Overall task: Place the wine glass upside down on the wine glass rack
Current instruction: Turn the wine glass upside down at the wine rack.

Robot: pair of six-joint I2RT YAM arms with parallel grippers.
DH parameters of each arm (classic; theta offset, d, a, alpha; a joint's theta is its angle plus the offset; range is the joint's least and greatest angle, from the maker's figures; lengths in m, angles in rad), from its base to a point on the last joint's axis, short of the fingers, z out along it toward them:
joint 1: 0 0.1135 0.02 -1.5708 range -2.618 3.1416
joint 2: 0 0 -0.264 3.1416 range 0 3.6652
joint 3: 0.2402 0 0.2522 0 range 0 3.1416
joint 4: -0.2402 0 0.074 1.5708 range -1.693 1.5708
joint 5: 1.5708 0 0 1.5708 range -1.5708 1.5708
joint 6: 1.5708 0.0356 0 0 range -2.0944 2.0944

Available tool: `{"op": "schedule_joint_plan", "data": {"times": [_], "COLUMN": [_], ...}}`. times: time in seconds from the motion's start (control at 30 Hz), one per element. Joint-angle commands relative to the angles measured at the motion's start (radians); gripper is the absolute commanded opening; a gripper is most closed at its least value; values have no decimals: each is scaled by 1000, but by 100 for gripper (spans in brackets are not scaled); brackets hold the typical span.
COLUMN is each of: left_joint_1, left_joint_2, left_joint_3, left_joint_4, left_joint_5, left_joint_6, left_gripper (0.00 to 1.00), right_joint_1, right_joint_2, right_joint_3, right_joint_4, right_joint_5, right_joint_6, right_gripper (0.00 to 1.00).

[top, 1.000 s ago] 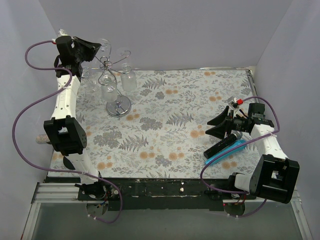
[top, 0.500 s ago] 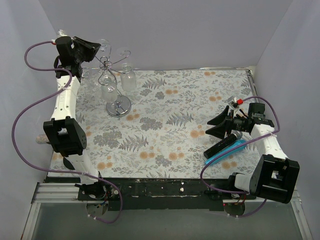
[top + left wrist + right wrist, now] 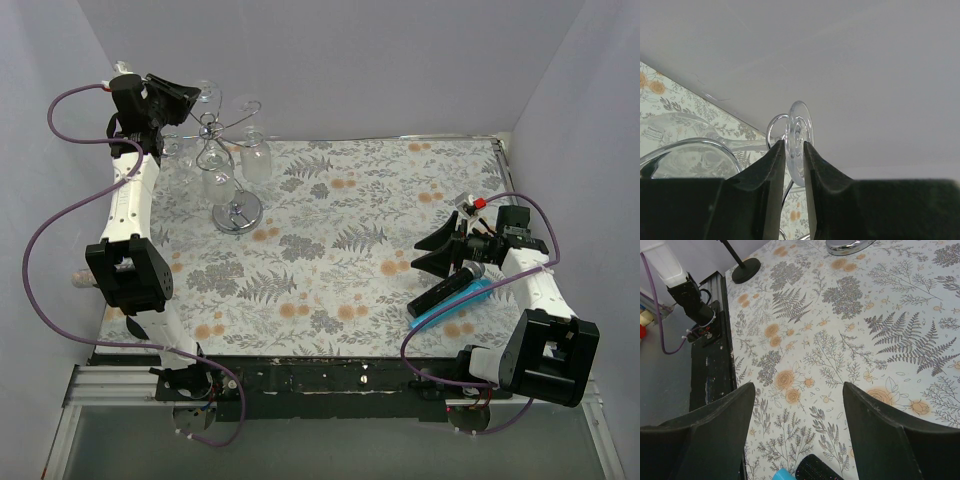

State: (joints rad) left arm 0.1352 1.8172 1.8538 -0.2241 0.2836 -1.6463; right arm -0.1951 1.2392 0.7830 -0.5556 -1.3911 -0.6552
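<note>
The wine glass rack (image 3: 212, 135) stands at the table's far left on its round shiny base (image 3: 237, 212). A clear wine glass (image 3: 205, 92) hangs from one of its top arms with the foot uppermost and the bowl (image 3: 174, 150) below. My left gripper (image 3: 188, 96) is up at that foot. In the left wrist view the foot disc (image 3: 799, 131) stands between the fingers, whose jaws are parted a little, with the gripper's middle (image 3: 794, 144) on it. A rack wire loop (image 3: 772, 127) curls behind. My right gripper (image 3: 440, 255) hovers open over the mat (image 3: 797, 390), holding nothing.
More glasses (image 3: 257, 160) (image 3: 218, 185) hang upside down on the rack. A black cylinder (image 3: 445, 288) lies on a blue object (image 3: 462, 300) below my right gripper. White walls close in the back and both sides. The flowered mat (image 3: 340, 230) covers the table.
My left gripper's jaws have eased apart from the glass foot. The glass stays hanging on the rack. The right arm has not moved.
</note>
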Motion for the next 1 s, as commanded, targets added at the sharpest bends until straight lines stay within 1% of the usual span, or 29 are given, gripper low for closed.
{"op": "schedule_joint_plan", "data": {"times": [0.0,0.37,0.47,0.97], "left_joint_1": [9,12,14,24], "left_joint_2": [-99,-113,-118,-147], "left_joint_3": [-2,-7,-10,-38], "left_joint_4": [55,55,54,54], "left_joint_5": [-12,-18,-20,-18], "left_joint_6": [2,2,0,2], "left_gripper": [21,27,31,32], "right_joint_1": [-3,-3,-3,-3], "right_joint_2": [-1,-4,-3,-3], "right_joint_3": [41,41,41,42], "right_joint_4": [-15,-17,-17,-18], "right_joint_5": [-26,-25,-25,-22], "right_joint_6": [-17,-18,-18,-20], "right_gripper": [79,79,79,79]}}
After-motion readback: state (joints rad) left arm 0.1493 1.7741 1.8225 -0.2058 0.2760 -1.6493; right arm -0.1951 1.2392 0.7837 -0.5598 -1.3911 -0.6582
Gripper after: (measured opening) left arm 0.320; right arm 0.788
